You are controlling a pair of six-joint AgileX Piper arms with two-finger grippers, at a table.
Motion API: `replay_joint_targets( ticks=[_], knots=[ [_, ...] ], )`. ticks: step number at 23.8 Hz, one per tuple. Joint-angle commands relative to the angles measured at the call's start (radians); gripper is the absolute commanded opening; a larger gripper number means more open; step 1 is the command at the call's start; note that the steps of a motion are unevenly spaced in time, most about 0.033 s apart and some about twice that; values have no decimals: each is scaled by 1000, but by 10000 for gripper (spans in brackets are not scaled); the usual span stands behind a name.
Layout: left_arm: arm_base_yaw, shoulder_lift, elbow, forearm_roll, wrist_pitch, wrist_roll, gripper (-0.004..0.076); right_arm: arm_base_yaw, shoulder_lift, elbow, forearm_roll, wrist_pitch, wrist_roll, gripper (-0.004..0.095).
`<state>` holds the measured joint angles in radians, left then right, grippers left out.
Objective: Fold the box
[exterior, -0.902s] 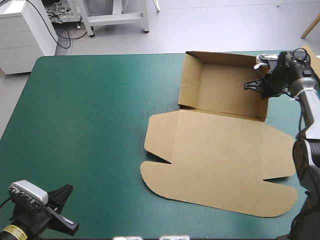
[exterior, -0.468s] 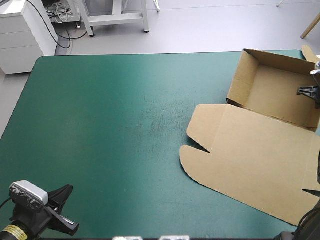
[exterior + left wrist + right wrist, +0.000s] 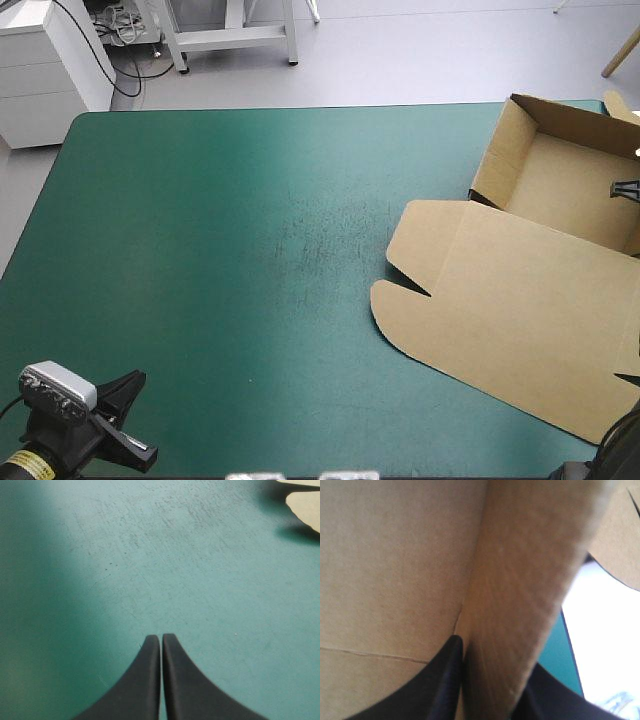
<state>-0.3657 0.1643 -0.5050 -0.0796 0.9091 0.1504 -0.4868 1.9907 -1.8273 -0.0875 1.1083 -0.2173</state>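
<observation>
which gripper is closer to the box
Right. The right gripper is shut on the box at its right wall; the left gripper sits shut over the teal-green cover at the near left corner, well apart.

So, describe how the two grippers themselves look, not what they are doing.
The left gripper has two broad black fingers shaped like curved fins, wide at the base and narrowing to rounded tips, matte and unmarked. The right gripper shows the same black fins, only partly in view. The left arm is black with a yellow label.
</observation>
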Motion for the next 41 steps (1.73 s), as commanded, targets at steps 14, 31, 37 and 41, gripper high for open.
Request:
replay_joint_targets(
  ticks=[14, 31, 37, 41],
  knots=[
    [-6, 12, -23, -14, -45, -11, -8, -16, -161, -267, 97, 62, 14, 500],
    [-6, 12, -23, -14, -45, -53, -8, 513, -636, -10, 219, 62, 31, -12],
    [-6, 12, -23, -14, -22, -74, -8, 729, -783, 243, 128, 48, 76, -10],
    [-6, 12, -23, -14, -22, -74, -8, 808, -922, 465, 53, -36, 160, -11]
  ],
)
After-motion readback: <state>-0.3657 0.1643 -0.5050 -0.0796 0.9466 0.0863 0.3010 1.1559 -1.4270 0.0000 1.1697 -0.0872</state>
